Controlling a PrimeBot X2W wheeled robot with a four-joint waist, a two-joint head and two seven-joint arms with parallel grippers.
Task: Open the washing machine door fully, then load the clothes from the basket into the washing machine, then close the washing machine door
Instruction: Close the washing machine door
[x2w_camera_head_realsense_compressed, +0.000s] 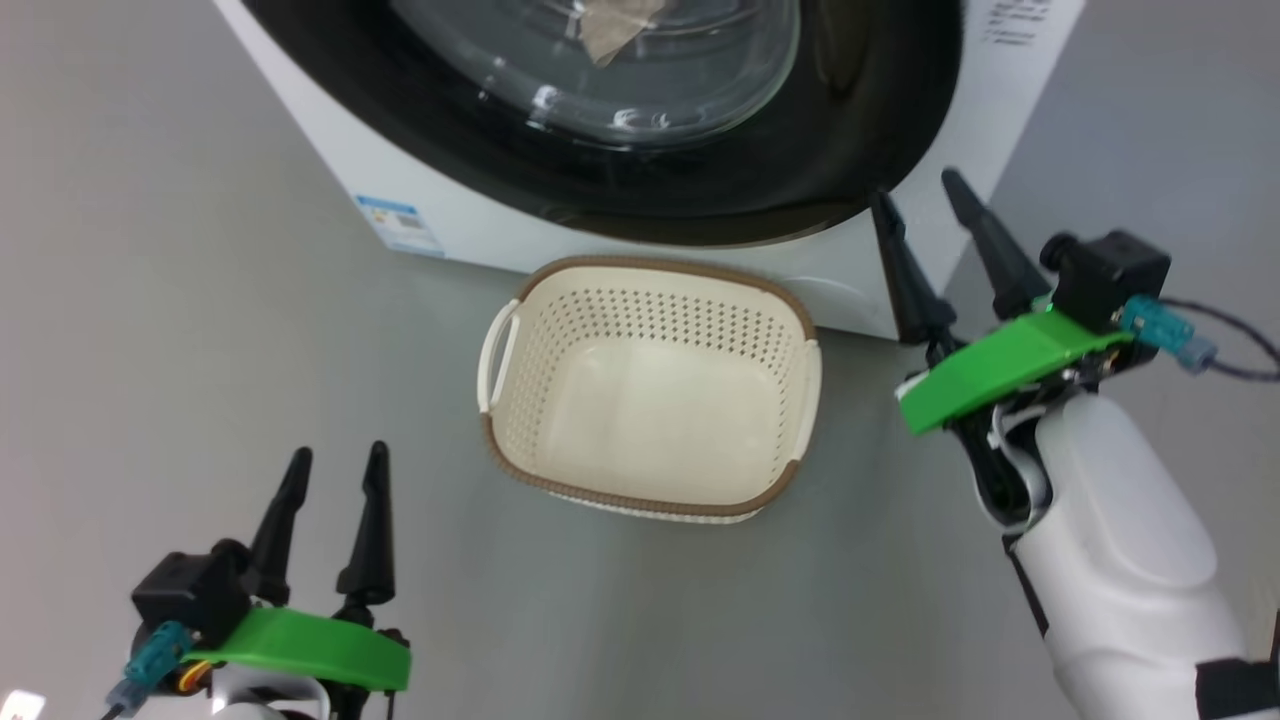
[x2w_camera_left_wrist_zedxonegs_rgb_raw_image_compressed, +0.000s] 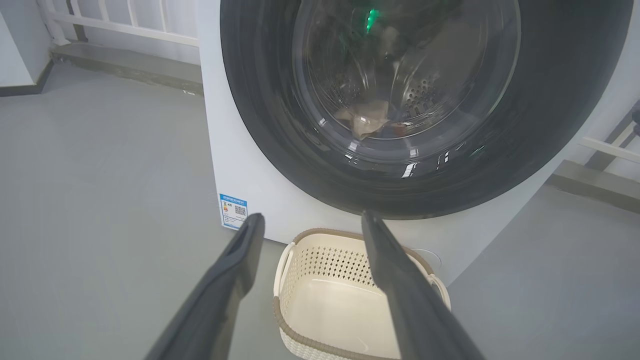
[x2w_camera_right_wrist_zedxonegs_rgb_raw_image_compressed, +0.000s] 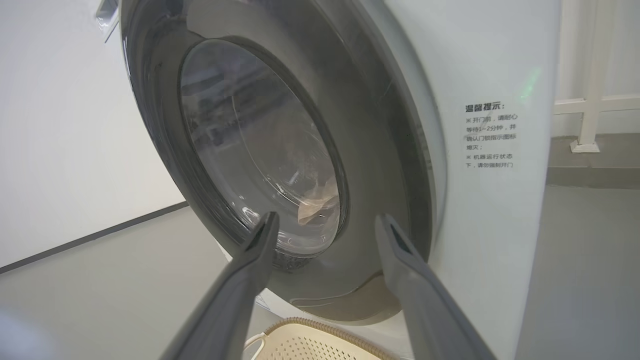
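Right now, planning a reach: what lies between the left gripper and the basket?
Bare floor, head view: nothing between the left gripper and the basket.

Left pincer (x2w_camera_head_realsense_compressed: 339, 452): low at the left of the head view, two dark fingers pointing up, spread apart and empty. The left green bracket (x2w_camera_head_realsense_compressed: 300, 650) lies across the wrist, with the black camera block (x2w_camera_head_realsense_compressed: 190, 590) beside it. Right pincer (x2w_camera_head_realsense_compressed: 915, 187): held higher at the right, fingers parted wide and empty, leaning up and slightly left. The right green bracket (x2w_camera_head_realsense_compressed: 1000, 365) is tilted, and the white forearm (x2w_camera_head_realsense_compressed: 1120, 540) rises from the lower right corner.
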